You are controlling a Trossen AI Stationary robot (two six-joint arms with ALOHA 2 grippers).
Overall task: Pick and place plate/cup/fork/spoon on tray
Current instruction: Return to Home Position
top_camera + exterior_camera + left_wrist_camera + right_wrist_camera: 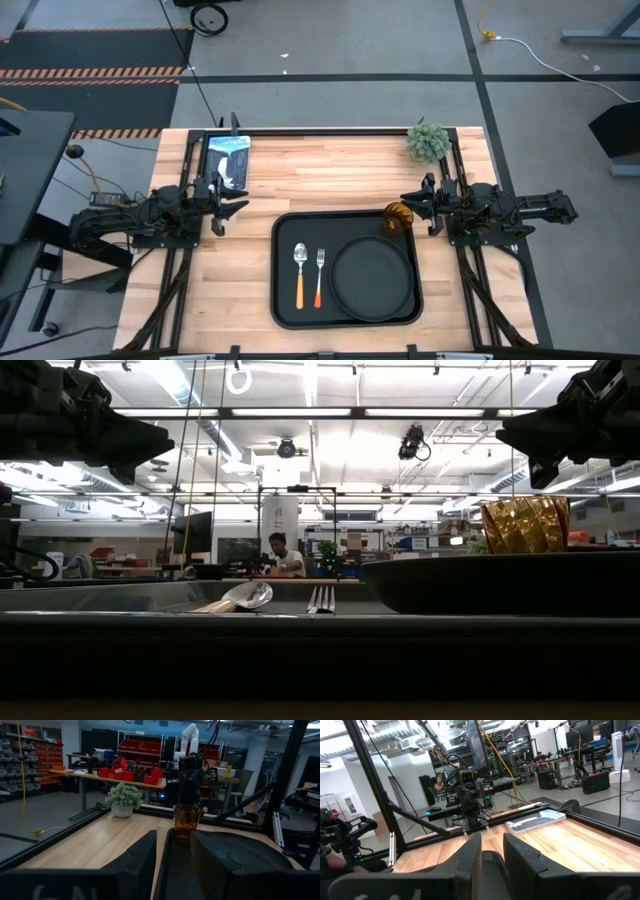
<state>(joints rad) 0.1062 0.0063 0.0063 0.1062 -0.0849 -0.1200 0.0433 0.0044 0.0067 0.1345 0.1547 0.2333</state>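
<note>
The black rectangular tray (285, 300) lies at the table's middle near edge. On it lie the orange-handled spoon (299, 273), the fork (320, 275) beside it, and the round dark plate (372, 279) at the right. The amber cup (399, 217) stands upright in the tray's far right corner; it also shows in the left wrist view (187, 822). My left gripper (232, 203) is open and empty above the table, left of the tray. My right gripper (418, 205) is open and empty, just right of the cup and apart from it.
A small potted plant (428, 142) stands at the far right corner. A flat blue-and-white tablet-like slab (228, 160) lies at the far left. Bare wood shows beyond the tray and to its left. A person (283, 555) sits far off in the room.
</note>
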